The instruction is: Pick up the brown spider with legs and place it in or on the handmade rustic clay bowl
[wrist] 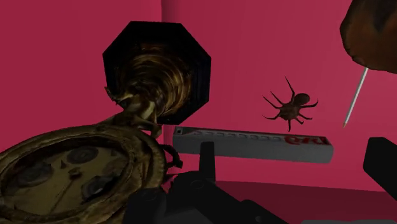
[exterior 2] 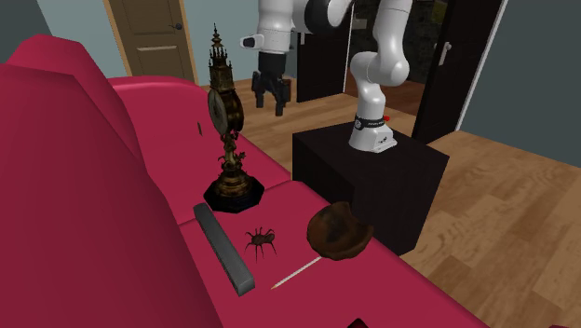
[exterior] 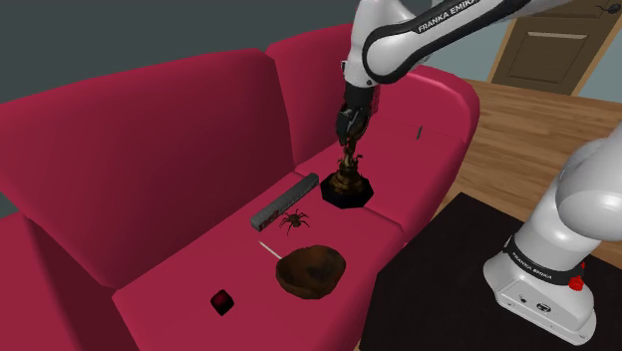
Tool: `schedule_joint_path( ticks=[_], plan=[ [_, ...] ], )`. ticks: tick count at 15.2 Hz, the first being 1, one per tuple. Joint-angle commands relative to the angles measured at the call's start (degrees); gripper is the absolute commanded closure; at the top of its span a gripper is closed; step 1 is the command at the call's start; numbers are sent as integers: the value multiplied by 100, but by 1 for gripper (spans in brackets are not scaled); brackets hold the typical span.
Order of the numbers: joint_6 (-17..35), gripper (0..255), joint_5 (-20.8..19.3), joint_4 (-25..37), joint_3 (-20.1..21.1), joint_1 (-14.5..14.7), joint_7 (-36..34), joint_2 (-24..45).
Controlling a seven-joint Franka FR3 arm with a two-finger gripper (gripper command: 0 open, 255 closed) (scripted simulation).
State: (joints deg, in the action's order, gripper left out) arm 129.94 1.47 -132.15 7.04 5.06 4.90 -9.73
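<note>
Wrist view: pincer (wrist: 294, 147) apart beside ornate clock (wrist: 151, 86), spider (wrist: 292, 108) beside grey bar (wrist: 254, 143) beyond.

White arm (exterior: 419, 35) outstretched, wrist down — black hand (exterior 2: 269, 102) vertical, fingers (wrist: 207, 159) well apart.

At frame centre, a crimson sofa's seat (exterior: 184, 279) carries an ornate brass clock (exterior: 348, 184), grey bar (exterior: 284, 202), brown spider (exterior: 293, 220), rough brown bowl (exterior: 311, 270), white stick (exterior: 267, 248), dark cube (exterior: 221, 302)
</note>
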Motion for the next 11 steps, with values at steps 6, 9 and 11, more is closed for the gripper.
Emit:
schedule_joint_path(
  ticks=[6, 9, 11],
  plan=[
    [745, 0, -230, 532, 165, 144, 144, 1427],
    [976, 0, -379, 858, 212, 228, 171, 2056],
    [1102, 0, -487, 1102, 231, 296, 185, 2475]
  ],
)
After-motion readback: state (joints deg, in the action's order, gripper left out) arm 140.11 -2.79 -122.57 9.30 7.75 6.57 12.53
